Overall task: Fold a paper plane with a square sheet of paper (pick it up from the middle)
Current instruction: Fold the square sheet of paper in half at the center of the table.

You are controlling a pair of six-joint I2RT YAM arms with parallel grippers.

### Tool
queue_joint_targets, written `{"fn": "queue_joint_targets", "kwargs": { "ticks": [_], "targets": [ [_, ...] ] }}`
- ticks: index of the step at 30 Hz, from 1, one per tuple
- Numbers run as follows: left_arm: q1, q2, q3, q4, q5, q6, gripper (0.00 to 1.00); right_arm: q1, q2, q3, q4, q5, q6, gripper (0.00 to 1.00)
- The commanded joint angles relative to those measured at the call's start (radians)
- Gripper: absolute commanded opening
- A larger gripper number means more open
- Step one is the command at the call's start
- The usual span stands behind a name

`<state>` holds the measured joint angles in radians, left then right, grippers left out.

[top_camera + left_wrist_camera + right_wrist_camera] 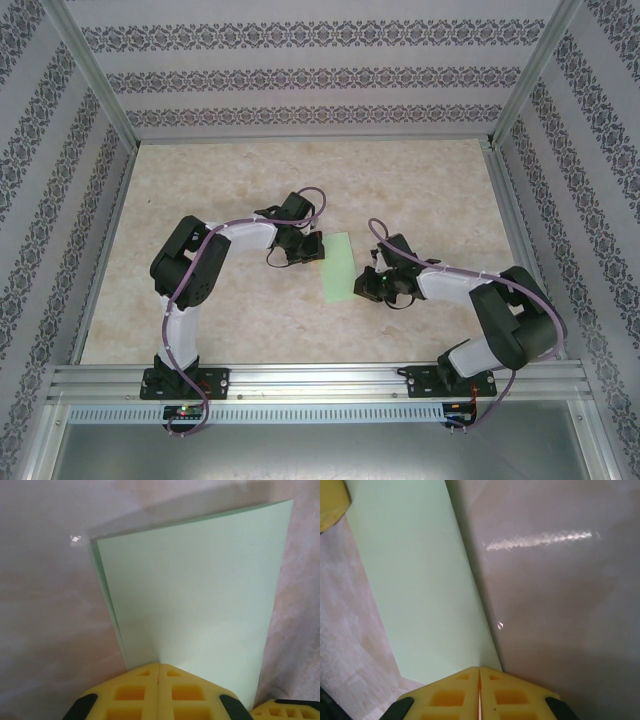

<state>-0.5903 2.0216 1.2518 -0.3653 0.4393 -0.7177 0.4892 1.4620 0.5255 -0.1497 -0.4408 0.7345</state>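
Top view: folded sheet of paper (340,266) mid-counter (250,180), between left tool (303,253) and right tool (370,285). Left wrist view alone shows doubled layers at sheet's left edge; left tool pinching its near edge. Right tool pressed together at sheet's corner, grip on paper unclear.

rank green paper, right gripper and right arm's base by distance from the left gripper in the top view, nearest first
1. green paper, beside the left gripper, mid-table
2. right gripper, on the paper's other side
3. right arm's base, near edge, right
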Motion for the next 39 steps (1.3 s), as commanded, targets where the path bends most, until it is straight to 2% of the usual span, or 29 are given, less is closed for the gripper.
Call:
{"fn": "queue_joint_targets", "kwargs": {
  "ticks": [1,10,16,20,26,30,36,39],
  "targets": [
    [-0.014,0.099,-0.047,-0.191,-0.123,0.026,0.0,0.009,-0.027,-0.058,-0.067,0.041,0.002,0.09],
    [-0.013,0.05,0.052,-0.204,-0.107,0.055,0.01,0.03,-0.004,0.0,-0.031,0.052,0.051,0.09],
    [0.003,-0.055,0.193,-0.25,-0.139,0.059,0.29,0.118,0.051,0.056,0.08,0.11,0.198,0.09],
    [0.037,-0.155,0.138,-0.238,-0.196,0.036,0.35,0.188,0.127,0.155,0.105,0.165,0.26,0.09],
    [0.111,-0.353,-0.086,-0.152,-0.238,-0.023,0.37,0.25,0.27,0.316,0.164,0.195,0.293,0.09],
    [0.141,-0.455,-0.198,-0.123,-0.242,-0.026,0.37,0.25,0.264,0.407,0.089,0.21,0.225,0.09],
    [0.15,-0.536,-0.29,-0.073,-0.239,-0.023,0.42,0.199,0.186,0.468,-0.177,0.266,0.111,0.11],
    [0.15,-0.547,-0.316,-0.047,-0.229,-0.03,0.47,0.19,0.171,0.472,-0.299,0.288,0.068,0.17]
  ]
}}
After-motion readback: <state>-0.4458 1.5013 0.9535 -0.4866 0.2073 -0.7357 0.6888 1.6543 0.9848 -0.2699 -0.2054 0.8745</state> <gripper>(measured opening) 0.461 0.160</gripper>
